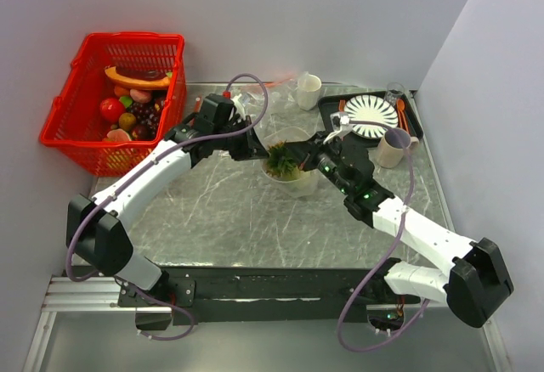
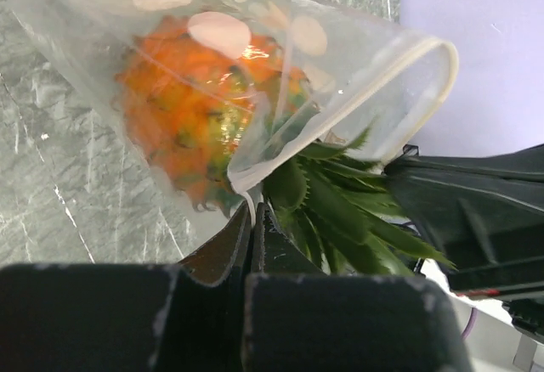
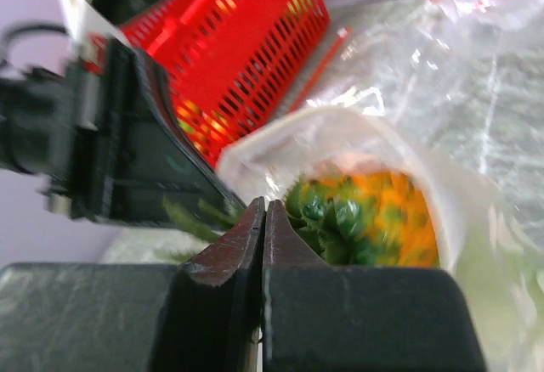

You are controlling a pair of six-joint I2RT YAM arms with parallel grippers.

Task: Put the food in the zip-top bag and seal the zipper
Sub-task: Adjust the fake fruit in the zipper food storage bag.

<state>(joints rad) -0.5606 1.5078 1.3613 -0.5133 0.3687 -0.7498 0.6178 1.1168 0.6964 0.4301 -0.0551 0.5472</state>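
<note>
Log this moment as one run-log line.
left gripper: shut on zip-top bag | right gripper: shut, at the food's leaves | food: inside, leaves protruding | zipper: open

We see both arms reach forward and bend inward, the right end effector [image 1: 311, 148] near and just to the right of the left end effector [image 1: 254, 146], tips facing, and each one's fingers [image 2: 223, 251] pressed flat together.

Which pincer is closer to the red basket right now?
Left. The left pincer pinches the zip-top bag on the side facing the red basket; the right pincer is shut at the leaves in the bag's mouth, farther away.
</note>
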